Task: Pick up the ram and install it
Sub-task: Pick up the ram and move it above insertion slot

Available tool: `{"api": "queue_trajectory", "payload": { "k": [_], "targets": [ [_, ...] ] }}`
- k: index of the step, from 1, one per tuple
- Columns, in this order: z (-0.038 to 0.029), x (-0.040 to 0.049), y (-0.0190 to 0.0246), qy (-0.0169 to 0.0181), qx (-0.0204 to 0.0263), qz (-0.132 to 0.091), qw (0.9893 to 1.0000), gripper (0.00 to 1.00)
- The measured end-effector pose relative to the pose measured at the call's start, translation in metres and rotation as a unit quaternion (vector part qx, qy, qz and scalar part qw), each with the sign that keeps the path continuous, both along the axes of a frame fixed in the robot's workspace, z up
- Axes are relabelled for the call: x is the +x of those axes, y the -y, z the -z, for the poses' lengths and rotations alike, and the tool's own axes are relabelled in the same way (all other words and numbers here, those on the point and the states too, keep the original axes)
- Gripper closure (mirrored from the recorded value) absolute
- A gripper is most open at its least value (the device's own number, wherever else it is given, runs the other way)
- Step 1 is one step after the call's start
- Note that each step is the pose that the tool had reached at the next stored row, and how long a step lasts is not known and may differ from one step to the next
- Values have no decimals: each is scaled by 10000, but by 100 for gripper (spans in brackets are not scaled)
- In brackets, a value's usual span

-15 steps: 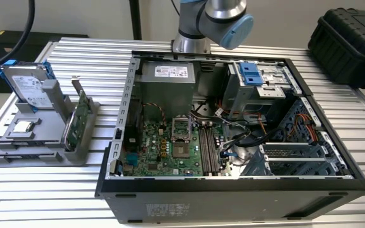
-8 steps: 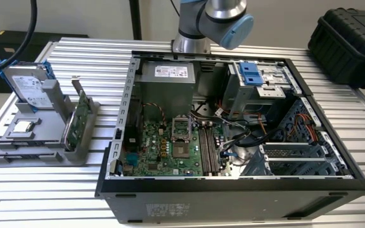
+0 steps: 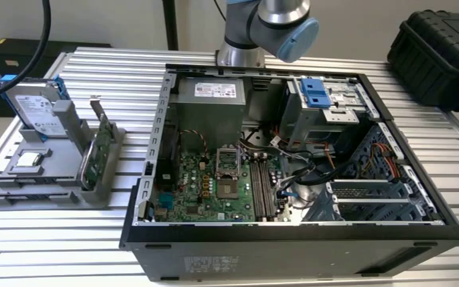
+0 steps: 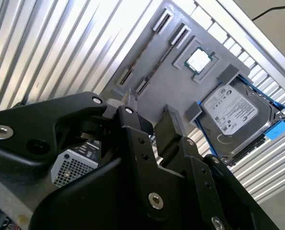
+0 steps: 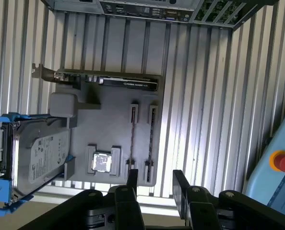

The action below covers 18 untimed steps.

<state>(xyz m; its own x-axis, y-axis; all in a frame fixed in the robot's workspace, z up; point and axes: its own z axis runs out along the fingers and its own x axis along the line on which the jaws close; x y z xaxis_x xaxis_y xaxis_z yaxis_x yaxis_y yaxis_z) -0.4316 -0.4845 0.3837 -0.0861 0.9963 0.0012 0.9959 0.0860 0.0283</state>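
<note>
The released, empty claw (image 5: 155, 184) hangs above the ram (image 5: 151, 139), edge-up in the gray holder (image 5: 109, 124) at nine o'clock of the computer case (image 3: 293, 251). It is probably light, stiff and fragile; pinch its flat faces mid-length.

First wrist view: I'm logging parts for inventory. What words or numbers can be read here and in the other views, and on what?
Little text can be read.
Drive: white label, print too small to read.
Card: marking along its edge, "NVIDIA QUADRO".
Power supply: white sticker, too small to read.
Case: sticker on the outer side, blurred.
</note>
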Motion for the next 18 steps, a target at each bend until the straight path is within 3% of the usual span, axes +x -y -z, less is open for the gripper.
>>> {"api": "queue_trajectory", "payload": {
  "k": [18],
  "targets": [
    [49, 0, 0, 0, 0, 0, 10000, 0]
  ]
}}
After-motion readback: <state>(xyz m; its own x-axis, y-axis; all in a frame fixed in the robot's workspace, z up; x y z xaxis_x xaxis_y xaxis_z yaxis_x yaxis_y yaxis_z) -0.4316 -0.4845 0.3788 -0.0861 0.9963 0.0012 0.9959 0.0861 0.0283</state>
